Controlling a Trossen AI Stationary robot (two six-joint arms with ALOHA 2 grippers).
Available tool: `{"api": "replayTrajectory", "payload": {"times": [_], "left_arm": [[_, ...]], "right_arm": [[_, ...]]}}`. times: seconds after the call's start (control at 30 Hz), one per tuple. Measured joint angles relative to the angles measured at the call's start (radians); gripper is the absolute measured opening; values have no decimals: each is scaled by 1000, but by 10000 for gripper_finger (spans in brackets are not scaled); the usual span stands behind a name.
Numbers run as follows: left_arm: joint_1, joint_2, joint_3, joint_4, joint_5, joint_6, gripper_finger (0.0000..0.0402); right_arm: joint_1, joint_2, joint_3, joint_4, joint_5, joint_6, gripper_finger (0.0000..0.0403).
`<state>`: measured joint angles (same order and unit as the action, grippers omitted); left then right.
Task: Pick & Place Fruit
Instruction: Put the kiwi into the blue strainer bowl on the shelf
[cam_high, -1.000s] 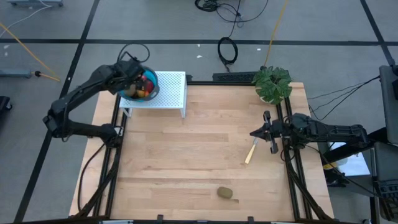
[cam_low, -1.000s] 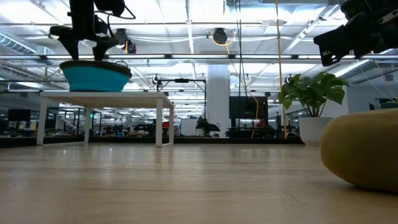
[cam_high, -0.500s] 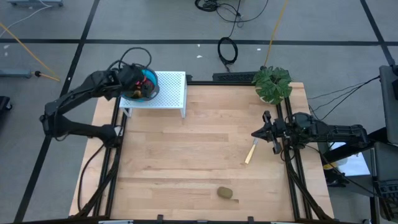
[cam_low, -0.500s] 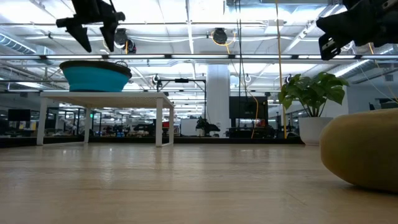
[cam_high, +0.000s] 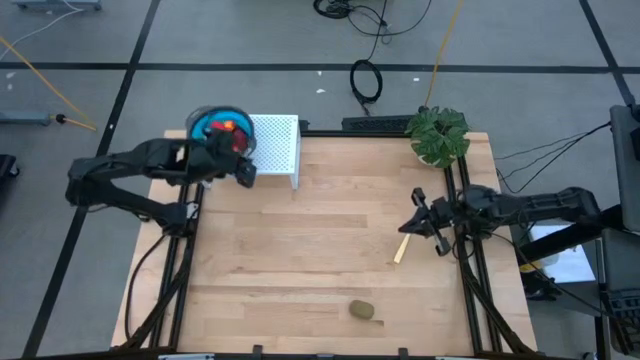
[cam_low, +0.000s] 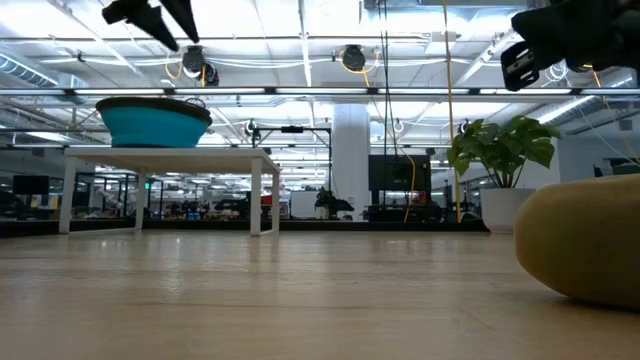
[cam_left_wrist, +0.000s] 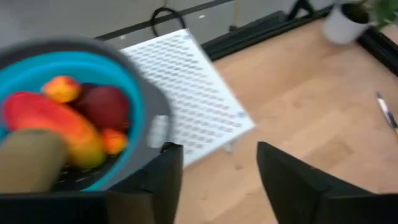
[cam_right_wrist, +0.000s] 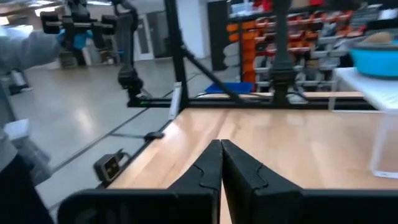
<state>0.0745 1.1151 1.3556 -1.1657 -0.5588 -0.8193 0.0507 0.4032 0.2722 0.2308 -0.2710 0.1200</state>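
The fruit (cam_left_wrist: 59, 127) sits piled in the blue bowl (cam_high: 207, 122) on the white perforated stand (cam_high: 275, 145) at the far left corner of the surface (cam_high: 320, 250): a red-orange oval, a dark red ball, a small orange one and a kiwi resting against the rim. A second ago the left gripper (cam_high: 243, 172) was right over that bowl; now it has pulled back off it and hangs just beside the stand, empty, its fingers apart with nothing between them (so the drop looks finished to me). One kiwi (cam_high: 363, 311) remains alone near the front edge, well apart from the bowl, so the job is not done. The right gripper (cam_high: 422, 225), pressed shut, waits near the pale stick (cam_high: 403, 245) by the plant (cam_high: 438, 133). The left wrist view is the only one that looks into the bowl and shows the separate pieces; from above they are a red-orange blot. The low view gives just the bowl's side but has the stray kiwi looming at its right edge. The right wrist view shows bare wood and that arm's closed fingers.
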Motion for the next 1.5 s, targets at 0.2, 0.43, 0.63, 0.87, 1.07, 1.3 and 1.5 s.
{"api": "replayTrajectory", "payload": {"times": [0.2,0.43,0.63,0.87,1.07,1.3,1.5], "left_arm": [[-167,41,-6,66,-48,-33,125],[-339,52,-129,341,-70,-1,65],[-434,52,-258,532,-80,5,21],[-505,50,-416,736,-97,92,10],[-497,-8,-547,891,-31,152,5],[-447,-139,-679,1010,86,254,5],[-394,-305,-773,1006,168,338,2]], "right_arm": [[104,109,0,123,5,0,0],[234,180,0,165,44,0,0],[338,212,0,179,149,-1,0],[419,244,2,214,252,0,0],[454,288,53,206,348,-20,0],[476,397,145,203,462,-30,0],[497,528,249,168,541,-28,0]]}}
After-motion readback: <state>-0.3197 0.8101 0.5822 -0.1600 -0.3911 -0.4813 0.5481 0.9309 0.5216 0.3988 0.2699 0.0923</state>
